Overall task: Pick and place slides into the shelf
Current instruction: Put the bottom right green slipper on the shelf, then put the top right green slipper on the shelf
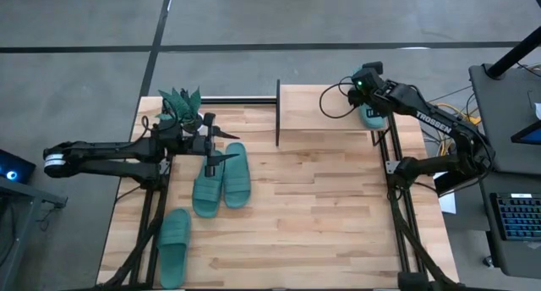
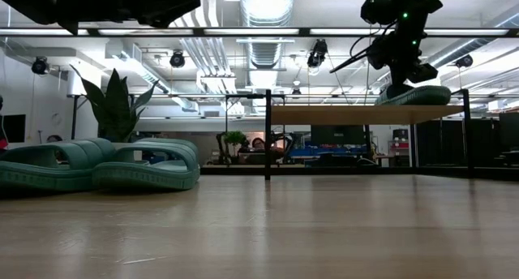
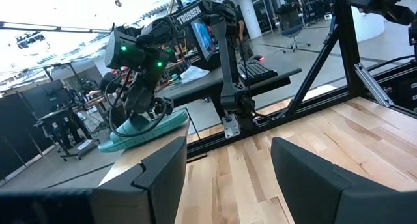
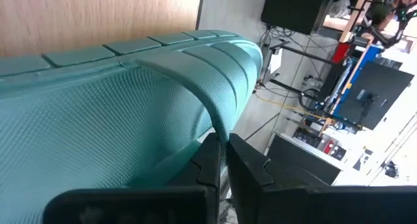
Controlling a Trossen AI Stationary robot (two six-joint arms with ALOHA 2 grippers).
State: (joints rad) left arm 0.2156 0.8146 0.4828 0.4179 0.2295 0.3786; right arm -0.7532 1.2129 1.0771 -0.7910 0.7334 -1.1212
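Note:
One teal slide (image 1: 372,115) sits at the far right end of the shelf's light-wood top board (image 1: 325,113), with my right gripper (image 4: 223,164) shut on it. It also shows in the low view as the slide (image 2: 415,95) on the board (image 2: 357,113). Two more slides (image 1: 221,181) lie side by side on the table at left-centre, soles down. A third slide (image 1: 173,244) lies near the front left corner. My left gripper (image 1: 226,147) hovers open and level well above the pair's far ends, touching nothing. My right gripper pinches the edge of the slide's wide strap (image 4: 218,123) between its two fingers. The fingers (image 3: 153,110) come slanting down from above. The slide's sole (image 3: 146,134) lies on the shelf's top board, with one end reaching past the board's edge.
A spiky green plant (image 1: 180,105) stands at the far left corner, close behind my left arm. Black frame rails run along the table's left (image 1: 148,215) and right (image 1: 397,215) sides. The middle and near right of the tabletop (image 1: 321,215) is bare wood.

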